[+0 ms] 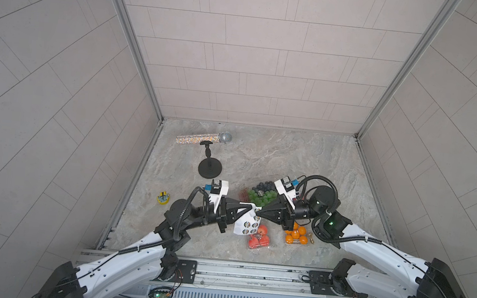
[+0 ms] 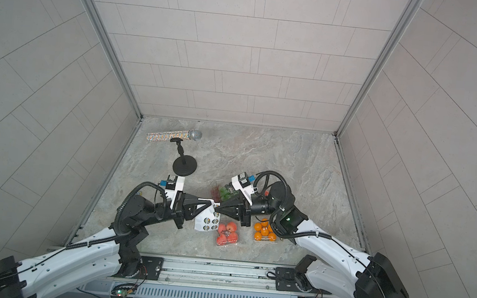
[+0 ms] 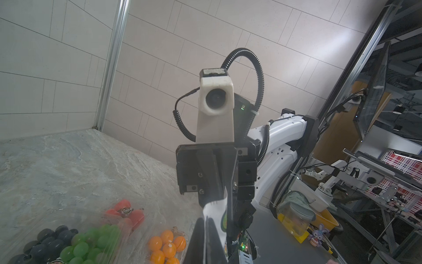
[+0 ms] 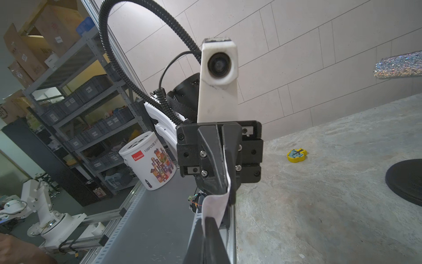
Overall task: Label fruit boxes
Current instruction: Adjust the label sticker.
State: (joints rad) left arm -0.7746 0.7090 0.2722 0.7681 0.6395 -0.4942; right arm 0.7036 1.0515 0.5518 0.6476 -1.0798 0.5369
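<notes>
I think you are peeling from the sheet [image 1: 243, 221]. Your left gripper [image 1: 252, 206] pinches it. Your right gripper [image 1: 257, 214] touches its corner; I cannot tell its grip. The boxes [image 1: 259, 239] lie just below. Next, pull gently.

Records sparkly microphone [image 1: 202, 138] on black stand [image 1: 210, 168], well beyond left claw [image 1: 251, 207]; finds yellow toy [image 1: 163, 198] well apart, off its outer side; notes white sticker sheet [image 1: 246, 223] pinched at its tips.
</notes>
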